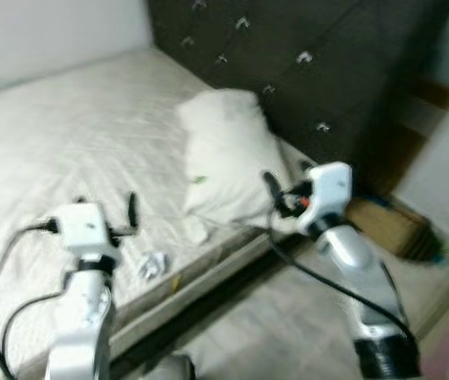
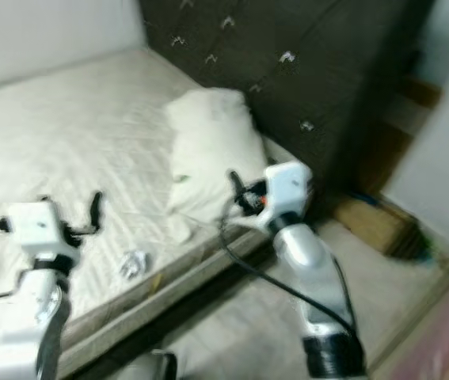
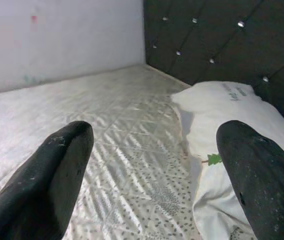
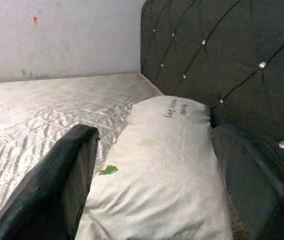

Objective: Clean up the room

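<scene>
Left gripper (image 3: 152, 175) sits lower left over the mattress (image 1: 66, 127), fingers spread, empty. Right gripper (image 4: 157, 175) at centre, fingers apart, facing the white pillow (image 1: 228, 150) by the headboard (image 1: 303, 71). Crumpled paper (image 1: 152, 265) lies at the mattress edge, bottom centre-left.

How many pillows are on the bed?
1. The pillow lies at the head of the bed, against the headboard, near the bed's edge. Nothing suggests another one.
</scene>
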### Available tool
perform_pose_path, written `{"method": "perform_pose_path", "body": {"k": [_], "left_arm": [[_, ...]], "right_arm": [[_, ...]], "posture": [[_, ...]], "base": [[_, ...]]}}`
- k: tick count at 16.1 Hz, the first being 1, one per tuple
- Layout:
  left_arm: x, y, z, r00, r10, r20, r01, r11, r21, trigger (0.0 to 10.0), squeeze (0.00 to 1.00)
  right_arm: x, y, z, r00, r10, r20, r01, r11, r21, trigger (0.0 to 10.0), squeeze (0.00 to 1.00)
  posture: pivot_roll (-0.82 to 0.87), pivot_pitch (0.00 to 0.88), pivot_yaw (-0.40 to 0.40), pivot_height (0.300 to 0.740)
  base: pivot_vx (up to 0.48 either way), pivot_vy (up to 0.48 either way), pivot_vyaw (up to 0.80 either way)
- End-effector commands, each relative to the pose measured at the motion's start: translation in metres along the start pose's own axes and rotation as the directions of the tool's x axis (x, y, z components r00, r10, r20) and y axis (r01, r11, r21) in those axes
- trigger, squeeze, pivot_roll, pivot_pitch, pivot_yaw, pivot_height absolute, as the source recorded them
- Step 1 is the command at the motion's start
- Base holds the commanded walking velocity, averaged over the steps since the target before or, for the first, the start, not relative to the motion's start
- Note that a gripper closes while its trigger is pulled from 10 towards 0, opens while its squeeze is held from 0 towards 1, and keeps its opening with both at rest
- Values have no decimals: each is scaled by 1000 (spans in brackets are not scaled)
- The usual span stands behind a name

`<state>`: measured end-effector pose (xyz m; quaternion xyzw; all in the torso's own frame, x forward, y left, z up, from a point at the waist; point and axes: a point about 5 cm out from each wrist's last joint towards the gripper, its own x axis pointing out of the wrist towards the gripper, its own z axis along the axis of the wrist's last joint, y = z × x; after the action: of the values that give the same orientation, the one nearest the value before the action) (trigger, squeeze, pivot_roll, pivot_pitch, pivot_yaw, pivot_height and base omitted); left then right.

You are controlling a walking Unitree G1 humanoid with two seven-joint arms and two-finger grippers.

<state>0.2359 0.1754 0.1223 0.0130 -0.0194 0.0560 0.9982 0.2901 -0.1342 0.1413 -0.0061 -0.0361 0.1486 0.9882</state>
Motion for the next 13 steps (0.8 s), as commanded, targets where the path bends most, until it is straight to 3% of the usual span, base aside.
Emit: {"method": "perform_pose_path", "body": {"k": [1,13], "left_arm": [[0,6,2,1000,16,4,-16,1000,15,10000,0],[2,5,3,1000,-19,9,19,1000,11,10000,0]], "right_arm": [[3,7,2,1000,18,12,-18,1000,11,10000,0],[5,7,3,1000,12,26,-13,1000,19,10000,0]], "posture": [[75,51,-31,740],[72,59,-31,740]], "base": [[0,0,800],[0,0,800]]}}
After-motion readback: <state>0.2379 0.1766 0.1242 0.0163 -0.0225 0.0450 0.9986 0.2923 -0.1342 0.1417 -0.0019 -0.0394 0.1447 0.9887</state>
